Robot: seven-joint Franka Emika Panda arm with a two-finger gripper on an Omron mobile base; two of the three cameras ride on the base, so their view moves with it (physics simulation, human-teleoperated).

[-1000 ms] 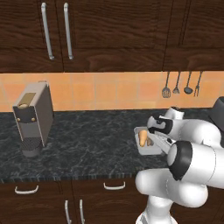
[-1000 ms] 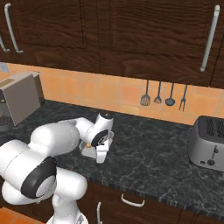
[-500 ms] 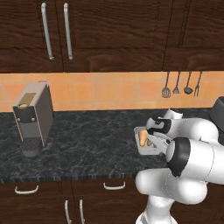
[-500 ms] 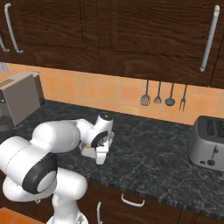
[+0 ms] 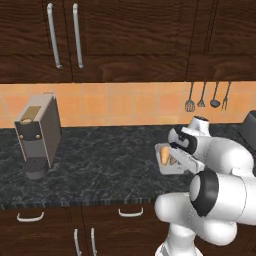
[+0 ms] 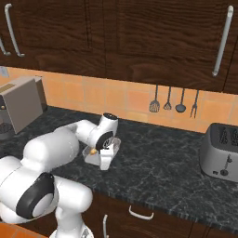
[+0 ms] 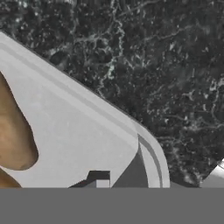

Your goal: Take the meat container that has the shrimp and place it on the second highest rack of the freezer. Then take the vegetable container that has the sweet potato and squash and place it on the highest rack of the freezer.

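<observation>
Grey tray (image 5: 169, 165) on dark counter (image 5: 100, 165), holding tan squash (image 5: 164, 155) lying flat. Gripper (image 7: 155, 181) narrowed around tray's near rim; firm hold unclear.

The arm folds low, gripper (image 6: 106, 160) pointing down, nearly closed.

Arm's bent down over the dark marble counter (image 6: 153, 162) with the gripper (image 6: 106, 157) right at a pale tray (image 6: 91, 157) with something orange inside, coffee machine (image 6: 21, 104) off on the left, toaster (image 6: 222, 151) far right, utensils (image 6: 174, 101) hanging on the tiled wall.
</observation>
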